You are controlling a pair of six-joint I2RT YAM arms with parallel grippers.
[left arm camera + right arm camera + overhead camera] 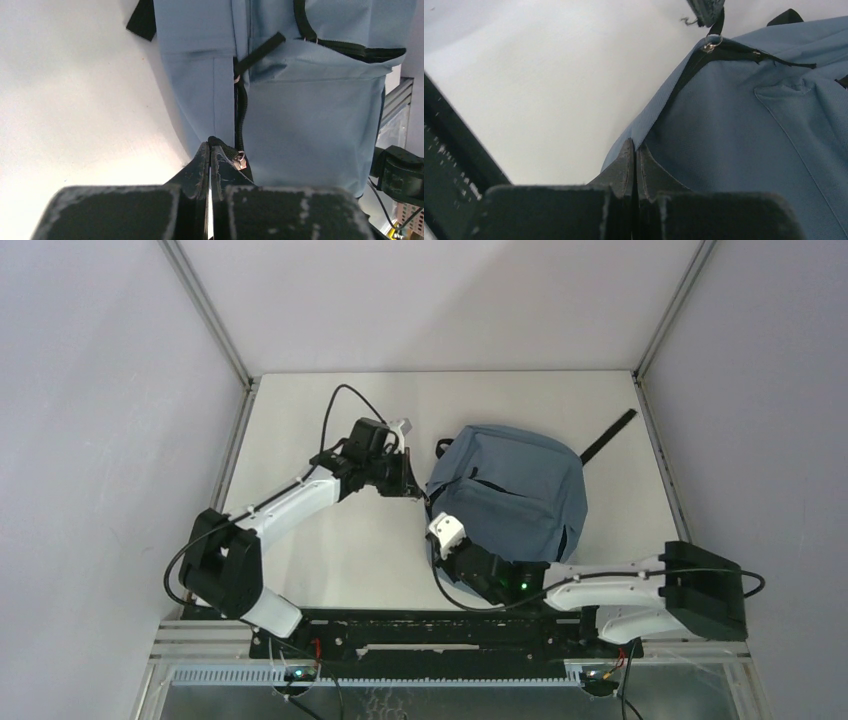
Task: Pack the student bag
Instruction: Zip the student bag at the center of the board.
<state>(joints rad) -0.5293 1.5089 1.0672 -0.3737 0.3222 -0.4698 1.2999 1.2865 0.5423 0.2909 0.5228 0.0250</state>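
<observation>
The student bag (520, 485), grey-blue with black zipper lines, lies flat on the white table right of centre. My left gripper (415, 487) sits at the bag's left edge; in the left wrist view the gripper (210, 146) is shut on a black zipper pull (231, 151) that carries a small metal ring. My right gripper (440, 518) is at the bag's near-left edge; the right wrist view shows it (636, 148) shut on a fold of the student bag's fabric (724, 130). The zipper pull (710, 44) and a left fingertip (706, 9) also show there.
A black strap (608, 436) trails from the bag toward the back right corner. The bag's top handle (443, 447) loops out at its upper left. The white table (330, 560) is bounded by metal rails and grey walls on three sides.
</observation>
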